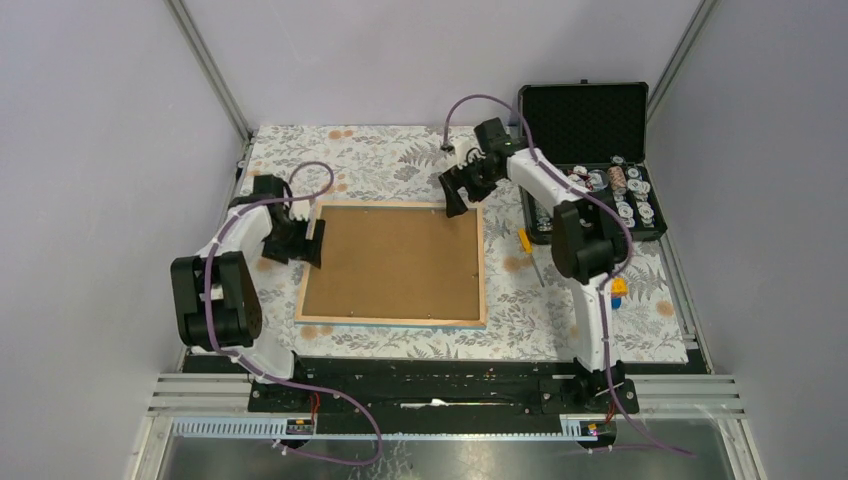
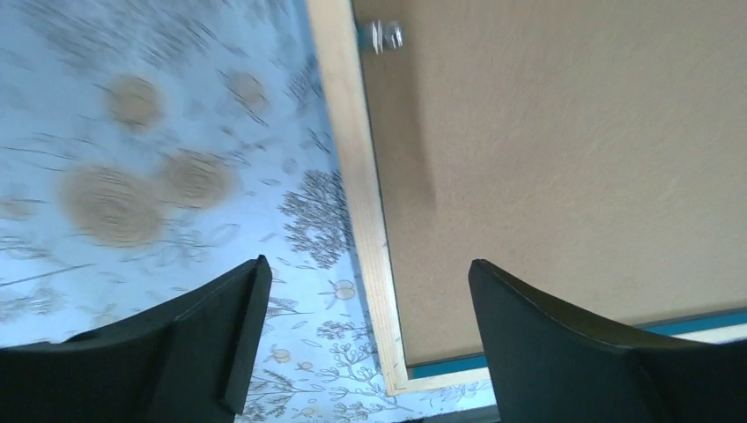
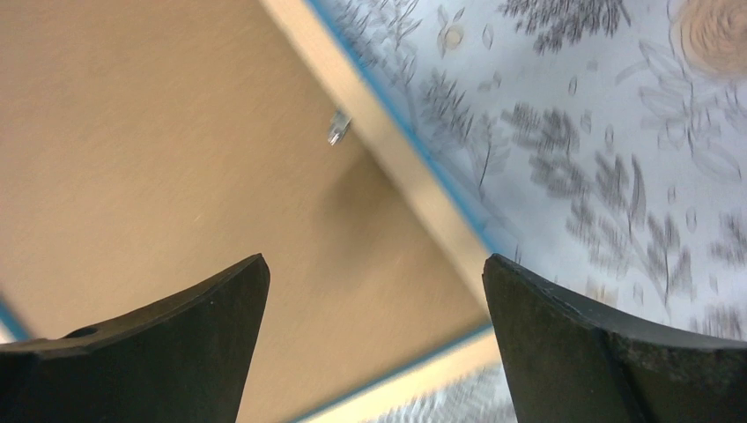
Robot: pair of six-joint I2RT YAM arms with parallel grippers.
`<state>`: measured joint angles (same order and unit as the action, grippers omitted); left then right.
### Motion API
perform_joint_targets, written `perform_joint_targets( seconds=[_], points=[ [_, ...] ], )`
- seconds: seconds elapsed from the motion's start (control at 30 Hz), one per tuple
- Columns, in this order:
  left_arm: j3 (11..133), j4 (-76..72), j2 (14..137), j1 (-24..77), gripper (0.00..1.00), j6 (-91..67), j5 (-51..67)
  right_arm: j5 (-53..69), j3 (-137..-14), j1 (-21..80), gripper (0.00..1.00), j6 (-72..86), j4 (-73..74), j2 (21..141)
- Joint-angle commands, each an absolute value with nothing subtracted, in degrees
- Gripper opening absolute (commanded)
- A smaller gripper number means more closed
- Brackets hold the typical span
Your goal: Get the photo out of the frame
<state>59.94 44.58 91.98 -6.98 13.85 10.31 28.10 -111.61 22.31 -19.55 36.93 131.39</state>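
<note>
Top external view: the frame (image 1: 395, 321) lies face down near the middle of the counter (image 1: 400, 160), with its brown backing panel (image 1: 392, 262) uppermost. The photo is not visible in any view; it is judged to sit beneath that panel, print side down.

The left end effector (image 1: 305, 240) stands at the frame's left edge, toward the far corner. Its wrist view shows the jaws apart, one finger over the patterned cloth and the other over the panel, with the pale wood rim between them. The right end effector (image 1: 455, 195) stands at the far right corner, jaws likewise apart and empty, above panel and rim. A black case (image 1: 590, 150) lies open beyond the frame to the right, well apart from it.

A small metal tab (image 2: 386, 35) shows at the inner edge of the rim, and the right wrist view shows another like it. These appear to retain the panel.

Assessment: the panel looks stiff, thin and light, seated flush, offering no edge to pinch until the tabs are turned aside. The photo is likely thin, flexible and easily creased; it should be taken by an edge or corner. The frame may slide on the cloth, so one arm should steady the rim.
</note>
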Motion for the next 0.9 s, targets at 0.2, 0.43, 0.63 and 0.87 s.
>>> perform_joint_targets(
  seconds=[0.2, 0.43, 0.63, 0.87],
  points=[
    [77.85, 44.49, 86.97, -7.01, 0.93, 14.58, 13.14, 18.39, -77.77, 18.89, 0.97, -16.77, 41.26, 92.87],
    [84.05, 43.67, 90.92, -6.78, 0.93, 13.18, 16.54, 6.12, -58.76, 18.28, 0.76, -7.33, 32.85, 79.55],
    [84.86, 43.00, 92.10, -6.61, 0.93, 12.40, 17.68, -2.23, -53.35, 18.19, 0.67, -4.47, 27.25, 83.25],
    [82.47, 41.06, 88.91, -6.54, 0.93, 12.50, 17.75, -3.82, -52.90, 18.11, 0.63, -4.66, 17.69, 90.01]
  ],
)
